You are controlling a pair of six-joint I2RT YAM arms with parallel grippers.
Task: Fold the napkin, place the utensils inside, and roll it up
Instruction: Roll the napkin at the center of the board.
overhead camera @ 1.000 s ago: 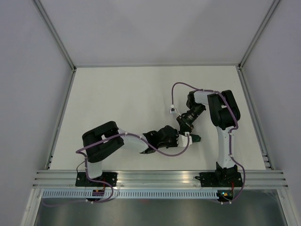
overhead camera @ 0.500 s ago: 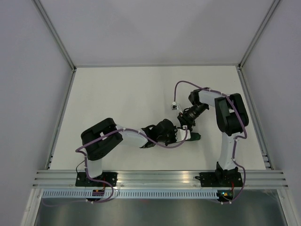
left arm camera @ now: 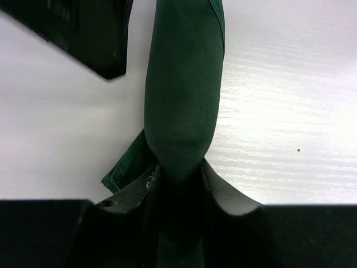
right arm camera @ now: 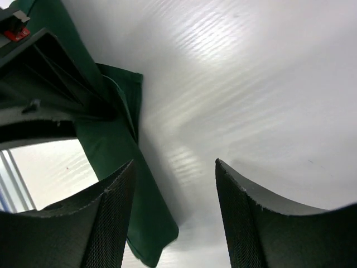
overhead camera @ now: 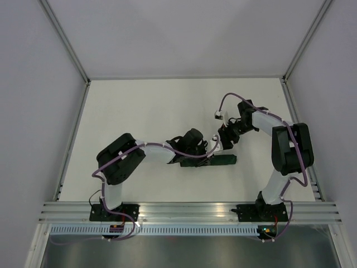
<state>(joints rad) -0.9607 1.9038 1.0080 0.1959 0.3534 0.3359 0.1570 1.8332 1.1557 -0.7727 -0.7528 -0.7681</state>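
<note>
The napkin [left arm camera: 184, 95] is plain dark green. The table [overhead camera: 139, 111] under it is white with faint lines. The arms [overhead camera: 156, 152] are black and white, with purple cables [overhead camera: 228, 95]. One red dot [left arm camera: 298, 149] lies near the napkin.

From above and behind the arm bases, the top camera looks down on the whole white table [overhead camera: 139, 111] from far off. The left wrist camera sits tight against the dark green rolled cloth napkin [left arm camera: 184, 84], sighting along it. The right wrist camera hangs low over the tabletop, and all three views share that napkin.
</note>
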